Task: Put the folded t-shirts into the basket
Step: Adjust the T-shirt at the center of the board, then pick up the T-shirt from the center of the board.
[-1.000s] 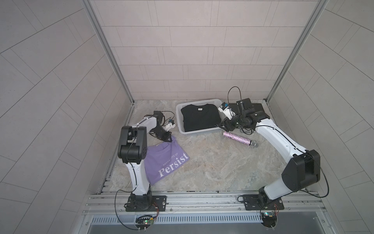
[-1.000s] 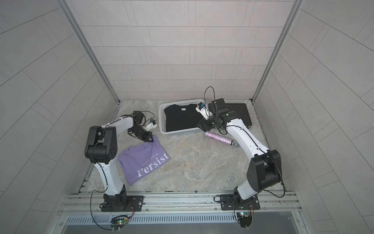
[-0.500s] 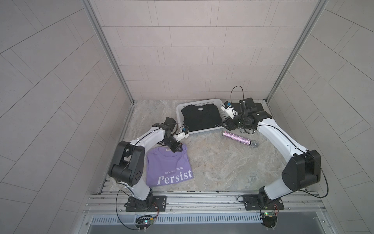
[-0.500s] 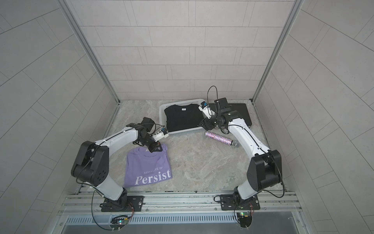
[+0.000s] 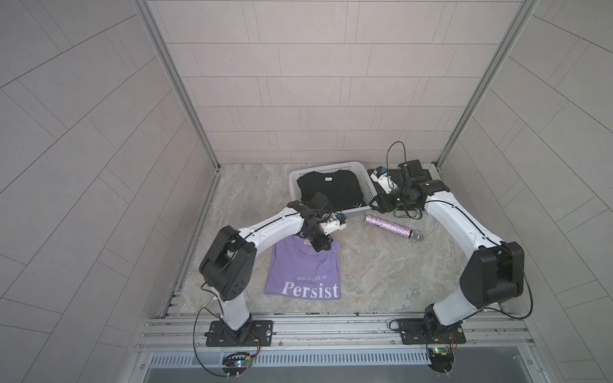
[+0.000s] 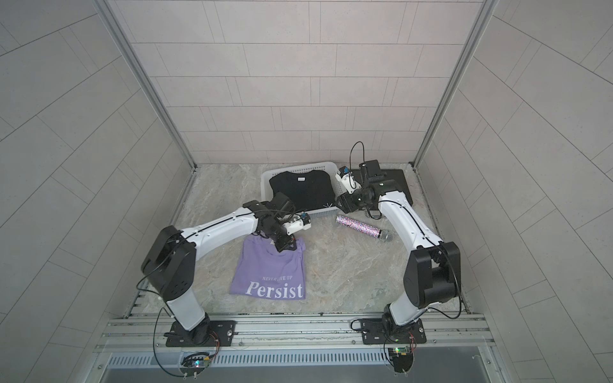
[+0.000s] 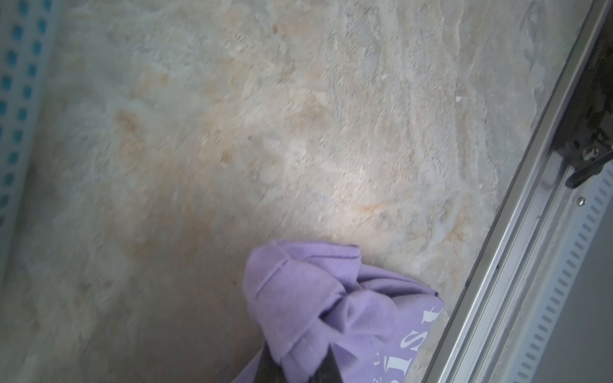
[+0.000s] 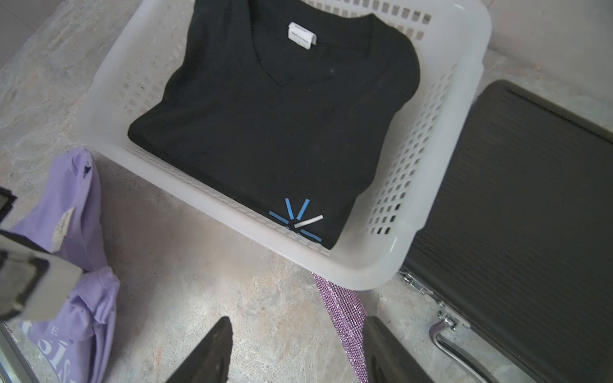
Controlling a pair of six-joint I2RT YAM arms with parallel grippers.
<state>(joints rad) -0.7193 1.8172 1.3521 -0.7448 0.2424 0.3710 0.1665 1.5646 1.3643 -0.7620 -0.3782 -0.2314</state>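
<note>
You are looking down on a marbled surface (image 5: 365,282). The white mesh basket (image 5: 367,185) sits at its back edge, about midway along. Just beside the basket, in the back right corner, lies a flat black case (image 6: 398,185) with metal latches. The lilac shirt (image 5: 303,268) lies outside the basket, left of centre and toward the front edge. Its "Persist" hem is flat on the surface and its collar end is bunched up. The black shirt (image 5: 331,190) lies folded inside the basket, its starburst logo at the basket's near right corner. A glittery microphone (image 5: 391,228) lies on the surface just in front of that corner. Your left gripper (image 5: 320,245) is clamped on the lilac shirt's gathered collar end. Your right gripper (image 8: 298,331) hangs by the basket's near right corner, its jaws spread and holding nothing.
</note>
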